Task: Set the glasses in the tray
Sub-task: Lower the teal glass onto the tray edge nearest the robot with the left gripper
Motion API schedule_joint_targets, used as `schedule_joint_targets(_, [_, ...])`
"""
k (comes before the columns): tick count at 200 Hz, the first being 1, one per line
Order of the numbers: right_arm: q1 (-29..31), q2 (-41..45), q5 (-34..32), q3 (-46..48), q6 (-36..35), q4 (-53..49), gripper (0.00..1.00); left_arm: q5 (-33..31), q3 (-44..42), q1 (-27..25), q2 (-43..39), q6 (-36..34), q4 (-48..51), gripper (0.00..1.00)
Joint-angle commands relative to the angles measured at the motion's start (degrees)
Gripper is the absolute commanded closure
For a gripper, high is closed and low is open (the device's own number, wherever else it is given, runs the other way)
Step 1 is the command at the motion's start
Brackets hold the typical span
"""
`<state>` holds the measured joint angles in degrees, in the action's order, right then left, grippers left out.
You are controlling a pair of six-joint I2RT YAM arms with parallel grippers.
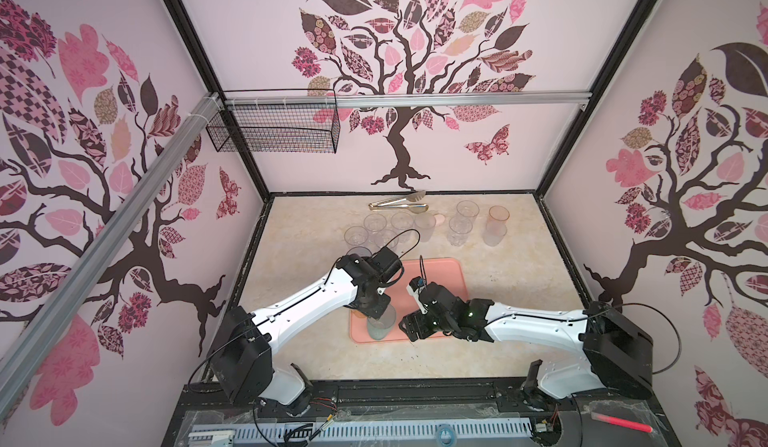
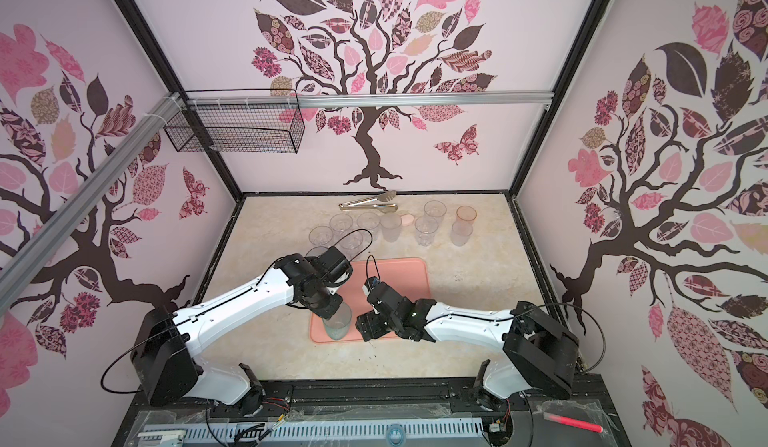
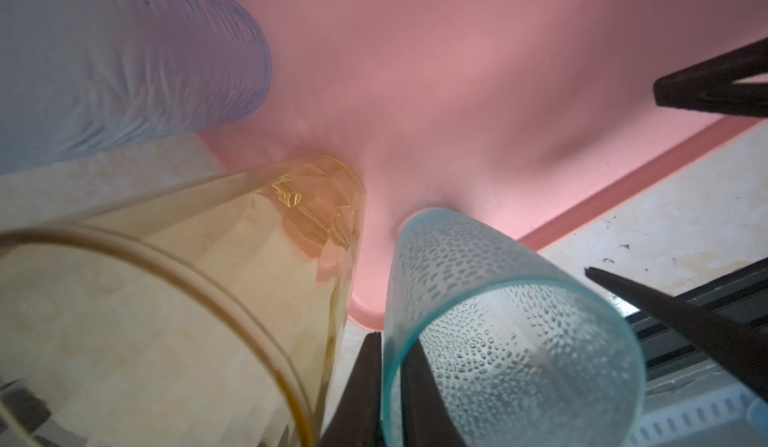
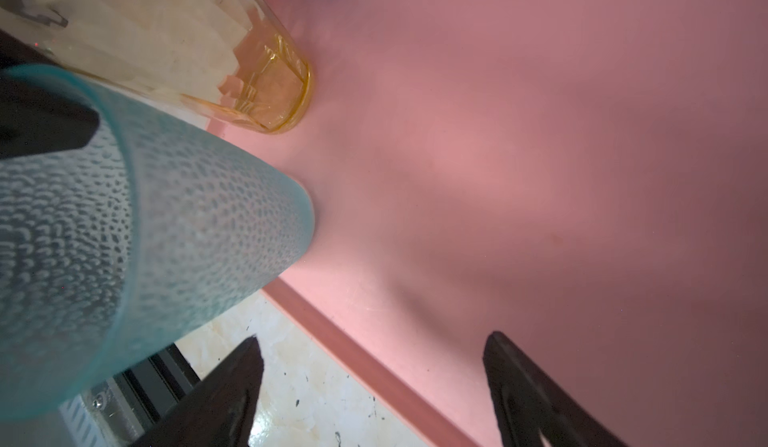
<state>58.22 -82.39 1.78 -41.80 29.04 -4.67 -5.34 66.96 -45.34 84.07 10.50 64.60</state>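
Closely, from the left wrist camera, the left tool (image 3: pixel 390 351) pinches the rim wall of the teal dimpled plastic tumbler (image 3: pixel 498 299), one finger inside and one outside. That tumbler stands upright at the near corner of the salmon-pink rectangular tray (image 1: pixel 440 274). In both top views the arm hides this grip, and the amber faceted tumbler (image 3: pixel 249 258) beside it shows only as a sliver. The blue ribbed tumbler (image 3: pixel 124 58) is cut off. The right tool (image 4: pixel 374 337) hangs spread wide and empty over the tray's edge, just beside the teal tumbler
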Motion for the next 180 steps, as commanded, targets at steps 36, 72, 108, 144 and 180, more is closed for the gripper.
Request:
schedule_joint_targets(36, [0.0,-3.4,-0.4,-2.7,1.6,-0.1,0.14,0.1,1.3,0.2,-2.9,-0.1,0.7,0.77])
schedule_joint_targets(72, [0.0,-4.6,0.6,-3.4,2.3,-0.1,0.15,1.8,3.3,0.2,-4.6,0.0,1.3,0.76])
schedule_joint_targets(108, [0.0,-6.0,1.1,-3.4,2.7,0.1,0.15,-0.2,7.2,0.2,-7.9,-0.2,1.7,0.75])
schedule_joint_targets(144, [0.1,-7.5,2.1,-3.8,4.4,1.0,0.16,-2.4,9.1,2.0,-9.9,-0.1,1.3,0.71])
schedule_joint_targets(180, [0.9,-9.0,2.5,-4.5,5.3,1.3,0.16,-4.3,7.3,9.9,-13.7,0.2,-3.6,0.61])
